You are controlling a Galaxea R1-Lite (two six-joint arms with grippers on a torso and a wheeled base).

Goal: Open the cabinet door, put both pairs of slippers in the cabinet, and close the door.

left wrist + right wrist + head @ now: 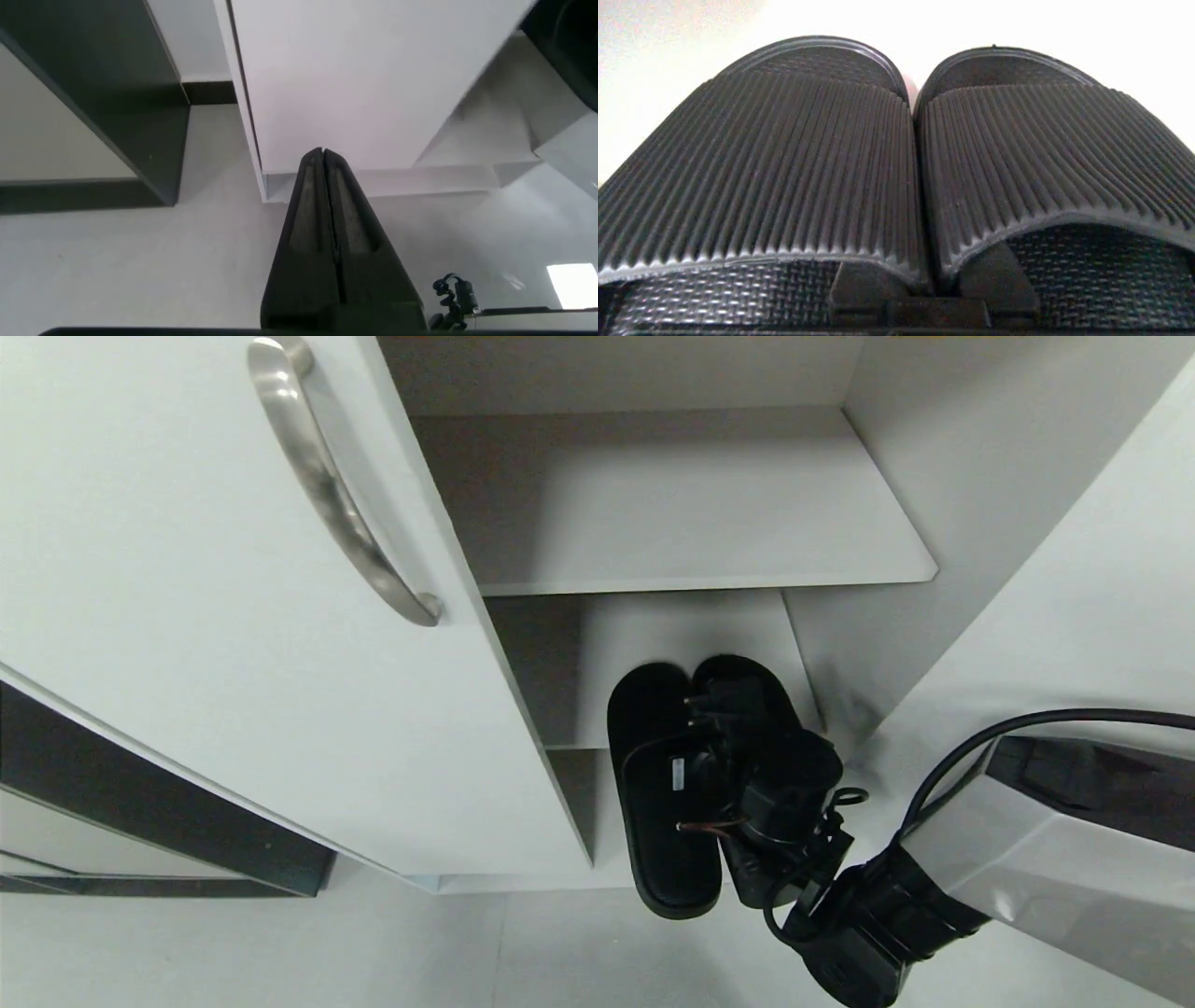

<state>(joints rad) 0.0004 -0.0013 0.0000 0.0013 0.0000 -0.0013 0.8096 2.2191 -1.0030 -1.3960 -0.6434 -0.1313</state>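
The right claw [714, 737], pinched shut where the two black slippers [653, 821] meet, holds them just before the front edge of the lower shelf [691, 635]; I'd slide them in level, clear of the door [187, 616].

My right gripper [924, 285] holds a pair of black slippers [785, 168] side by side, inner edges touching. One finger sits under each ribbed strap.

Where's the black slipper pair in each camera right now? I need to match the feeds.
Head view: slippers, low centre, held by the right gripper at the open cabinet's lower shelves.
Left wrist view: partly in view, cut off at the top right corner; the shut left gripper faces the cabinet's base.
Right wrist view: close up, both straps side by side.
Shared landmark: the white cabinet, head and left wrist.
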